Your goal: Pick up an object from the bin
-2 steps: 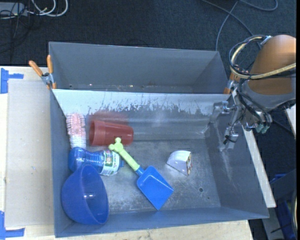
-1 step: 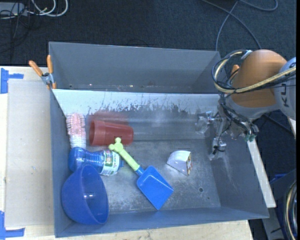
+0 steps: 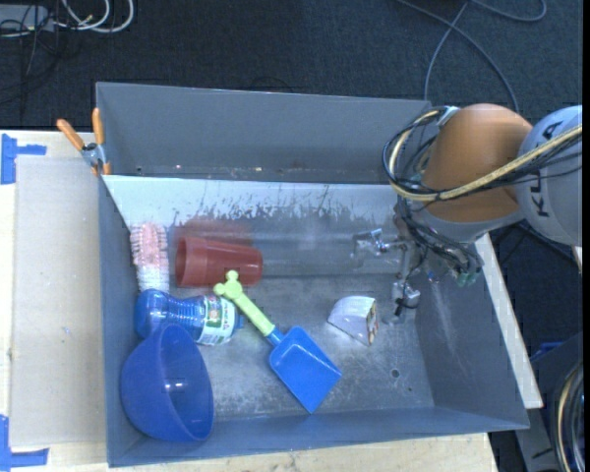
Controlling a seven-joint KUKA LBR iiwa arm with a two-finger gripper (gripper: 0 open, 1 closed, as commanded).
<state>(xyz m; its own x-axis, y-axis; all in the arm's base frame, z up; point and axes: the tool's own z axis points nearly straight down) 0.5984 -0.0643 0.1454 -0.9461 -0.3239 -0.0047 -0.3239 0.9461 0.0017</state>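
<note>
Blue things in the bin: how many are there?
3: a bowl in the near left corner, a bottle lying just behind it, a green-handled scoop centre front. None seem hidden.

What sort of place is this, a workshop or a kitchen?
Probably a robotics lab: a gripper hangs over a grey metal bin holding a blue bowl and red cup, with cables behind it.

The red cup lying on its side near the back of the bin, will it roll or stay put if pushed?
The red cup lies on its round side, so a push would probably roll it. It looks like plastic, so likely light and easily shoved. The pink brush close beside it, toward the view's left, might block it that way.
</note>
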